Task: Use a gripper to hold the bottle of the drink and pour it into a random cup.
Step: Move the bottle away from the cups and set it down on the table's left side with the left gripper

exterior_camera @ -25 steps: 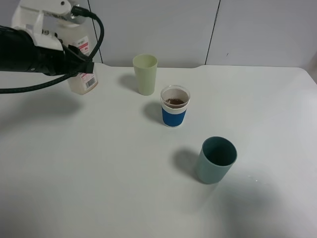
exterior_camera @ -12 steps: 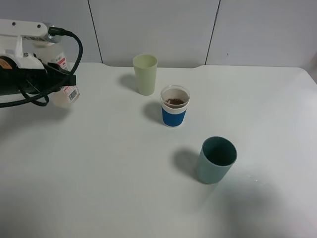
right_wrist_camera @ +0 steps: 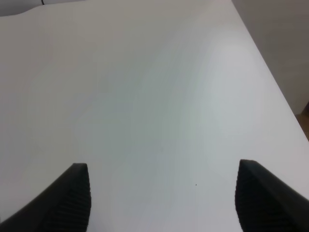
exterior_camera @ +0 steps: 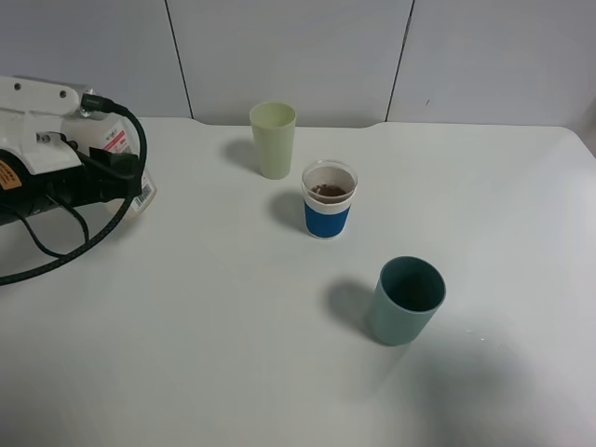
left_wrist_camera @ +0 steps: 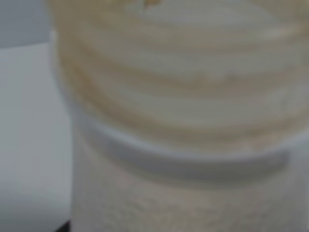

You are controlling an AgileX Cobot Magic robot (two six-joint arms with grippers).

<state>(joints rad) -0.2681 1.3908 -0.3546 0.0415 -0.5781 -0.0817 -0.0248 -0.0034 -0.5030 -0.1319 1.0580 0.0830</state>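
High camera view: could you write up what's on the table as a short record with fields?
table: white, with three cups standing upright and apart
pale green cup: at the back, no drink visible inside
blue-banded cup: in the middle, brown drink inside
dark teal cup: nearest the camera, nothing seen inside
bottle: at the left edge, red and white label, mostly hidden
left end effector: shut on the bottle
right end effector: open, over bare table, holding nothing

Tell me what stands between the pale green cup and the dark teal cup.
The blue-banded cup, holding brown drink, stands between them, shown in the exterior high view.
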